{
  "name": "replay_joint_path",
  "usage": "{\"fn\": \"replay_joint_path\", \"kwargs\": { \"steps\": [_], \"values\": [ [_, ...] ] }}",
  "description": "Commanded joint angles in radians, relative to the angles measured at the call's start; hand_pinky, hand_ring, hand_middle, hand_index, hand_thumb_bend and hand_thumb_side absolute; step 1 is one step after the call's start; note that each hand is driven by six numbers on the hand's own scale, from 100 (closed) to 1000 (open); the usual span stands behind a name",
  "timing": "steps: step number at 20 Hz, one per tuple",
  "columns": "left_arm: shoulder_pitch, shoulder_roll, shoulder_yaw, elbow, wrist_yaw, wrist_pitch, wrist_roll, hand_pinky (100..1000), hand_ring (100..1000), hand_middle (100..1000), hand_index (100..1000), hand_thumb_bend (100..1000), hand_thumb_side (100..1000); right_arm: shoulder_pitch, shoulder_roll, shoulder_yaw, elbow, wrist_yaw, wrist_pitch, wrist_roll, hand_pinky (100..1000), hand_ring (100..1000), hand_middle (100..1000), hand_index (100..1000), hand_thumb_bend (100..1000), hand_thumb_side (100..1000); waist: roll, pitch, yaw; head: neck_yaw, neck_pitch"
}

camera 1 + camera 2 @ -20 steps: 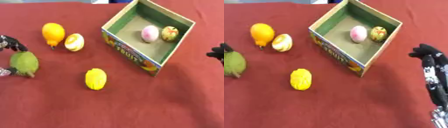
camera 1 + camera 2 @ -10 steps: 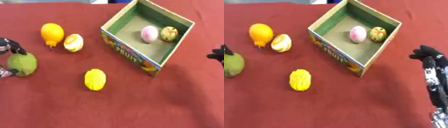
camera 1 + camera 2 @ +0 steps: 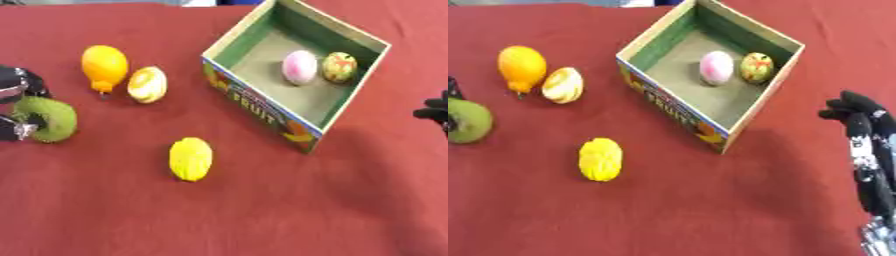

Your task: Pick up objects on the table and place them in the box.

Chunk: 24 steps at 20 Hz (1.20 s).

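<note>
An open cardboard fruit box [image 3: 262,107] with a green inside stands at the upper right. It holds a pink egg-shaped fruit [image 3: 299,67] and a green-yellow fruit [image 3: 339,67]. On the red cloth lie an orange fruit [image 3: 104,65], a pale striped fruit [image 3: 147,84] and a yellow lemon [image 3: 191,158]. At the far left my left hand [image 3: 16,86] is curled round a green fruit [image 3: 45,119]. My right hand [image 3: 857,112] rests at the right edge, right of the box, fingers relaxed and holding nothing.
The red cloth [image 3: 262,210] covers the whole table. A broad stretch of it lies between the lemon and the near edge. The box sits askew, one corner pointing toward me.
The green fruit has shifted slightly up and turned within my left hand. The other fruits, the box and my right hand stay where they were.
</note>
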Motion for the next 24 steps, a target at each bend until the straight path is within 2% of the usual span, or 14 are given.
{"fn": "replay_joint_path", "kwargs": {
  "steps": [1, 5, 11, 18, 24],
  "values": [
    [-0.022, 0.065, 0.036, -0.09, 0.025, 0.003, 0.001, 719, 669, 610, 653, 120, 100, 0.001, -0.012, -0.01, -0.015, 0.002, -0.003, -0.001, 845, 691, 692, 830, 100, 740, 0.002, -0.019, 0.0, -0.003, -0.001],
    [-0.07, 0.084, 0.063, -0.188, 0.1, 0.017, -0.041, 724, 661, 606, 657, 100, 100, 0.003, -0.016, -0.011, -0.015, 0.001, -0.005, -0.002, 845, 691, 692, 830, 100, 738, 0.008, -0.024, -0.002, -0.005, 0.002],
    [-0.226, 0.016, 0.05, -0.224, 0.211, 0.048, -0.114, 728, 655, 602, 659, 100, 100, -0.001, -0.032, -0.009, -0.015, -0.007, -0.006, 0.006, 846, 692, 692, 830, 100, 736, 0.018, -0.032, -0.011, -0.003, 0.002],
    [-0.42, -0.167, -0.003, -0.127, 0.213, 0.028, -0.197, 738, 656, 604, 667, 100, 100, -0.027, -0.053, 0.001, -0.015, -0.024, -0.002, 0.028, 847, 693, 693, 831, 100, 734, 0.037, -0.029, -0.054, 0.018, -0.012],
    [-0.537, -0.339, -0.003, -0.019, 0.192, -0.003, -0.219, 746, 657, 606, 676, 100, 100, -0.055, -0.06, 0.005, -0.015, -0.047, -0.001, 0.05, 848, 693, 693, 831, 100, 735, 0.044, -0.017, -0.098, 0.047, -0.026]
  ]
}}
